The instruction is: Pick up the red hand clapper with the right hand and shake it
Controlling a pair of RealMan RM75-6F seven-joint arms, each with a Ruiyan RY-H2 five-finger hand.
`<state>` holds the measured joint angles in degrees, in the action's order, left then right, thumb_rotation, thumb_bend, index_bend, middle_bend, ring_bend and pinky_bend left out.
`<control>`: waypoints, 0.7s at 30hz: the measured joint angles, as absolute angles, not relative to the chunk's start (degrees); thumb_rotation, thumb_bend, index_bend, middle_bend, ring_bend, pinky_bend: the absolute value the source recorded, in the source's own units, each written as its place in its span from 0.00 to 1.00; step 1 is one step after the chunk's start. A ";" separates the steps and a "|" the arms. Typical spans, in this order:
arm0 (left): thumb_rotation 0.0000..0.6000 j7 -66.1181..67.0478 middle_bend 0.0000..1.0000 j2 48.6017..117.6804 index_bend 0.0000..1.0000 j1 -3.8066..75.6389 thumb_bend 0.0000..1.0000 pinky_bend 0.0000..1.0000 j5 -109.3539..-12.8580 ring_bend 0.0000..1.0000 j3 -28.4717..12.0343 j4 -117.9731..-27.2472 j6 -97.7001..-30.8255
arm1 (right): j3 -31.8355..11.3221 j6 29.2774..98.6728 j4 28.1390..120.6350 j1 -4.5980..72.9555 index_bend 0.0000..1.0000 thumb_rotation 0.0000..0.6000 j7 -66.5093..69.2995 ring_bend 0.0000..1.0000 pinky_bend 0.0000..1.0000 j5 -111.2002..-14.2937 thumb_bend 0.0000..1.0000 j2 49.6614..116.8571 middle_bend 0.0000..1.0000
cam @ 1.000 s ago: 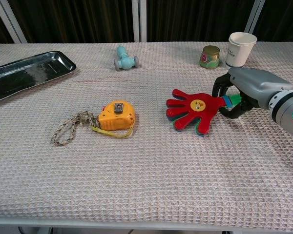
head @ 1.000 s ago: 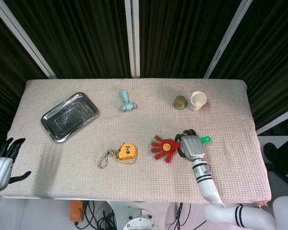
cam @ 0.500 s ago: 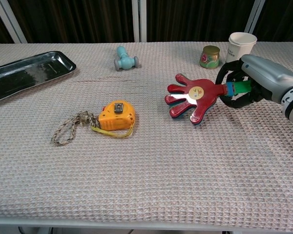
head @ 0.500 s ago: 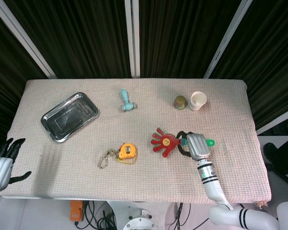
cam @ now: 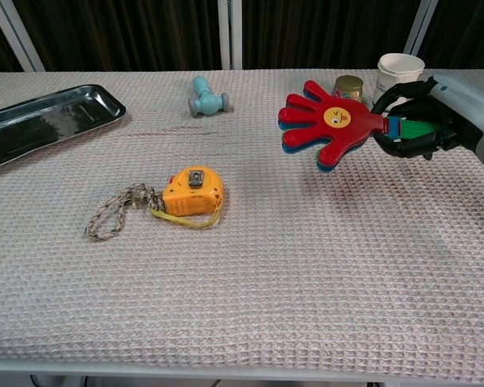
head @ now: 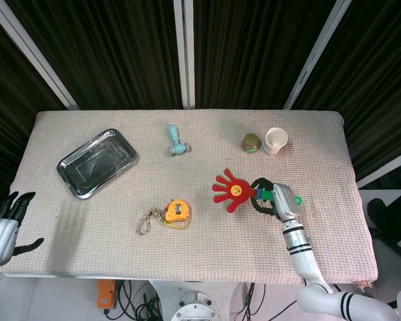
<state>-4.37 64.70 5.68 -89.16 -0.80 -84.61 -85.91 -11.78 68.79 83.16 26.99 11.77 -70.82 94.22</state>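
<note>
The red hand clapper [head: 231, 190] [cam: 329, 125], with a yellow smiley on its palm and a green handle, hangs above the table right of centre. My right hand [head: 278, 200] [cam: 426, 121] grips the green handle, dark fingers curled around it; the red palm sticks out to the left. At the bottom left corner of the head view my left hand [head: 3, 224] hovers off the table with fingers spread, holding nothing; the chest view does not show it.
An orange tape measure [head: 176, 211] [cam: 192, 189] with a cord lies mid-table. A steel tray [head: 97, 162] [cam: 40, 121] sits at the left, a light blue toy [head: 176, 140] [cam: 205, 97] at the back, a small jar [head: 251, 142] [cam: 347, 92] and paper cup [head: 276, 140] [cam: 398, 72] at the back right.
My right hand has lifted the clapper off the cloth, raising it up and slightly back toward the jar. The left hand has stayed still.
</note>
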 measured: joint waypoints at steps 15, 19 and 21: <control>1.00 -4.51 0.10 64.75 0.06 6.26 0.06 0.04 -88.65 0.00 -1.27 -84.29 -85.20 | -14.47 67.83 85.51 26.40 0.85 1.00 28.77 0.80 0.90 -75.61 0.54 91.24 0.71; 1.00 -4.48 0.10 64.71 0.06 6.30 0.06 0.04 -88.59 0.00 -1.33 -84.33 -85.18 | -14.98 66.90 87.49 26.42 0.85 1.00 35.20 0.85 0.92 -76.46 0.55 89.85 0.72; 1.00 -4.45 0.10 64.69 0.06 6.31 0.06 0.04 -88.55 0.00 -1.33 -84.33 -85.17 | -15.28 66.06 89.07 26.42 0.85 1.00 39.77 0.86 0.93 -76.84 0.56 88.72 0.72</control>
<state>-4.45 64.69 6.31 -88.55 -1.33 -84.33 -85.17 -15.28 66.06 89.07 26.42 39.77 -76.84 88.72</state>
